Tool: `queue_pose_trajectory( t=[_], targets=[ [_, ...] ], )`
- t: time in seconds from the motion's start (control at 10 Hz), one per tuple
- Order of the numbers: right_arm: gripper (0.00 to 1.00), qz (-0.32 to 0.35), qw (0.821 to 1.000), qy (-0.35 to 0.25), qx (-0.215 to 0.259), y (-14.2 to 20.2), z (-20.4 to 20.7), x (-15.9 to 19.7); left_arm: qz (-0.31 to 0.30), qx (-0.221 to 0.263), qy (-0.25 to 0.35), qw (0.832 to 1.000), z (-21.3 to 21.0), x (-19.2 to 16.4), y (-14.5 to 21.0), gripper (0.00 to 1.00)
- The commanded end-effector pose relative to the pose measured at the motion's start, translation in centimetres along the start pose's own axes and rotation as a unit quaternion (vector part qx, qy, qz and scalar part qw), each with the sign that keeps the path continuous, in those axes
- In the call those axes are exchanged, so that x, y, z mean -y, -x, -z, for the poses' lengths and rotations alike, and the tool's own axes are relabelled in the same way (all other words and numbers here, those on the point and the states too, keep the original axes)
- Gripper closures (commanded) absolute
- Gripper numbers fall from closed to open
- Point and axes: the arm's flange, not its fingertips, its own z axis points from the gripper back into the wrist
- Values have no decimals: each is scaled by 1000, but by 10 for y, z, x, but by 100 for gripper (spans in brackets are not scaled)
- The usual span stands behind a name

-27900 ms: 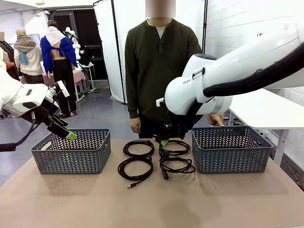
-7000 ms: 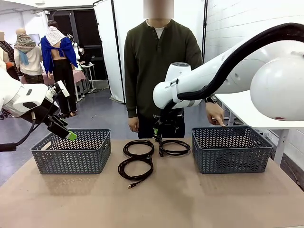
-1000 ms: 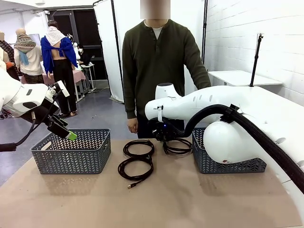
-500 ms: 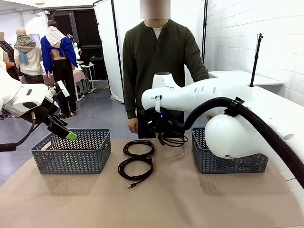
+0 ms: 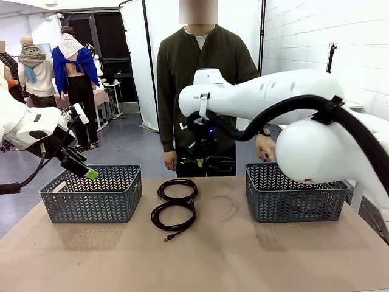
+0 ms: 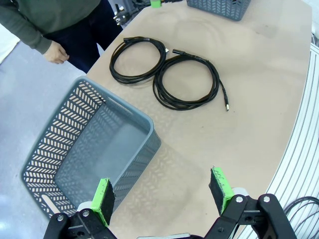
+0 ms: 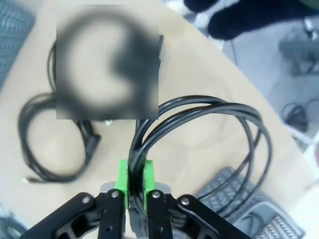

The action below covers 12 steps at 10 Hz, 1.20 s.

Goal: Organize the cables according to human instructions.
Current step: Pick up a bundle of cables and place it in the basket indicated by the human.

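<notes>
Right pincer (image 7: 135, 180) clamps one coil (image 7: 137, 144) above the table (image 5: 231, 255); carry it level toward the basket (image 5: 292, 204) at 3 o'clock, where the hand (image 5: 265, 149) is, clearing the rim. Left pincer (image 6: 162, 193) gapes wide

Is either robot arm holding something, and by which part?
The right gripper pinches one coiled cable by a bunch of strands at the edge of its loop. The left gripper is open and holds nothing.

Two flat black coils lie touching mid-table, the far cable (image 5: 177, 190) at 12 o'clock of the near cable (image 5: 173, 216). The third cable (image 7: 142, 133) hangs at their 2 o'clock, pinched in the right tool (image 7: 135, 172). The human (image 5: 200, 67) stands at the table's 12 o'clock.
</notes>
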Motion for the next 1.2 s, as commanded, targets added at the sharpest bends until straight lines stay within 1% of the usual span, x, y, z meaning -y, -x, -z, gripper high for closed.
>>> queue_pose_trajectory(
  t=[0.0, 0.1, 0.2, 0.3, 0.4, 0.5, 0.6, 1.1],
  targets=[
    [100, -101, 995, 3, -6, 42, -14, 11, 2, 4, 5, 1000, 1, -3, 2, 0],
    [100, -136, 991, -9, 0, 50, -20, 16, 2, 4, 5, 1000, 1, -3, 2, 0],
    [100, -171, 985, -27, -8, 58, -23, 20, 2, 4, 5, 1000, 1, -3, 2, 0],
    [100, -192, 980, -42, -20, 64, -25, 23, 2, 4, 5, 1000, 1, -3, 2, 0],
    [100, -196, 979, -54, -27, 68, -27, 24, 2, 4, 5, 1000, 1, -3, 2, 0],
    [100, -186, 981, -54, -26, 67, -27, 23, 2, 4, 5, 1000, 1, -3, 2, 0],
    [100, -188, 982, -29, -21, 49, -26, 28, 2, 4, 5, 1000, 1, -3, 2, 0],
    [100, -188, 982, -29, -21, 49, -26, 28, 2, 4, 5, 1000, 1, -3, 2, 0]
  ],
)
